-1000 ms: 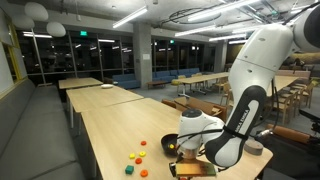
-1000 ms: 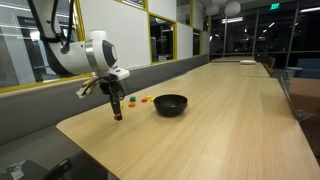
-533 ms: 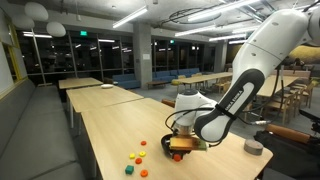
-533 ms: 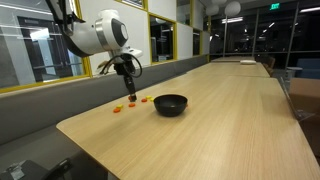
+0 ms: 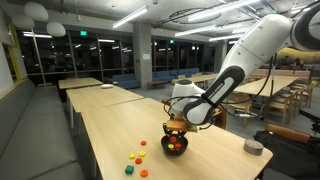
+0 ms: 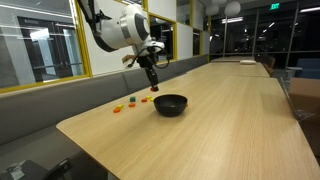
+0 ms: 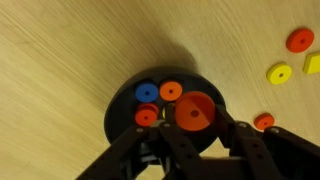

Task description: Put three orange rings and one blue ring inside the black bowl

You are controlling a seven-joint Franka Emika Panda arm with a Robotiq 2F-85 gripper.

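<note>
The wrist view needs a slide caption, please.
Gripper holds an orange ring above the black bowl containing one blue ring and two orange rings.

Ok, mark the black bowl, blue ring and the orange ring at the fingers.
black bowl (image 7: 118, 118), wrist view, bare inner wall.
blue ring (image 7: 140, 92), wrist view, its left band.
orange ring (image 7: 203, 108), wrist view, its top face.

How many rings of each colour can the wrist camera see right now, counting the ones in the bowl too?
Orange rings: 5
Blue ring: 1
Yellow rings: 2
Total: 8
</note>
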